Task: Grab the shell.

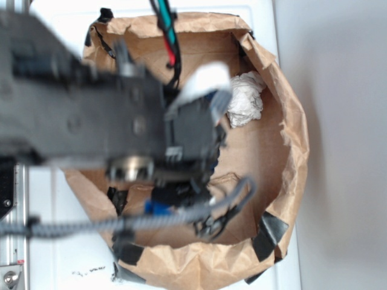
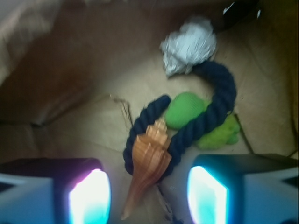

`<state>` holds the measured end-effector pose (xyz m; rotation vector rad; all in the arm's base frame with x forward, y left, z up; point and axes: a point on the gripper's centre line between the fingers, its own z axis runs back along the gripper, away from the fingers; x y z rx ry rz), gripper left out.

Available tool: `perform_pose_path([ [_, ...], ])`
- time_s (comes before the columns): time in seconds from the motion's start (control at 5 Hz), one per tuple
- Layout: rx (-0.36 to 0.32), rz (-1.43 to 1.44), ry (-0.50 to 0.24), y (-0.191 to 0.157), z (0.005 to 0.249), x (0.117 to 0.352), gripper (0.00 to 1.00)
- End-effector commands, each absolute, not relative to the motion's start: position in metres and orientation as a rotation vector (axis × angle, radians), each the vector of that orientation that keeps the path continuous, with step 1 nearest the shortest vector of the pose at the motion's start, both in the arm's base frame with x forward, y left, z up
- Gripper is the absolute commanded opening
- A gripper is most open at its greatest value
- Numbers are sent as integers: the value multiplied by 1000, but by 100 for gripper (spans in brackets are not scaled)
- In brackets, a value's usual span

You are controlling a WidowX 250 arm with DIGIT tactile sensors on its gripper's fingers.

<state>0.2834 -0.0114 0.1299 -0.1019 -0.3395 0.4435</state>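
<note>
- Here, in the exterior view, the arm [image 1: 91, 115] is seen stretched over a brown paper bag [image 1: 290, 181] whose walls are rolled down and taped, presumably so that the contents can be reached from above.
- Beside the arm's far end, a white crumpled paper ball [image 1: 247, 99] is seen on the bag floor; the shell is hidden under the arm in this view, and the pincer's state cannot be read here.
- In the wrist view, the shell [image 2: 148, 161] is found lying on the bag floor, its whorled head resting against a dark navy rope loop [image 2: 212, 112] and its pointed tail directed toward the camera.
- The gripper [image 2: 148, 198] is held released, its two fingers [image 2: 91, 198] set either side of the shell, apparently so that a closing would catch the body.
- Beyond the shell, a green lump [image 2: 184, 109] is tucked within the rope's curve, and the paper ball lies farther still.
</note>
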Motion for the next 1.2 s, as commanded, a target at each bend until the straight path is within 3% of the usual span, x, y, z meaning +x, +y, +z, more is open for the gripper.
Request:
perform_pose_path([
  [0.0, -39, 422, -413, -7, 103, 291, 100],
  [0.2, -91, 386, -356, -7, 86, 300, 100],
  [0.6, -41, 359, -348, -11, 63, 303, 100],
  [0.8, -44, 336, -329, -18, 59, 296, 76],
  [1.0, -48, 346, -330, -18, 63, 297, 0],
])
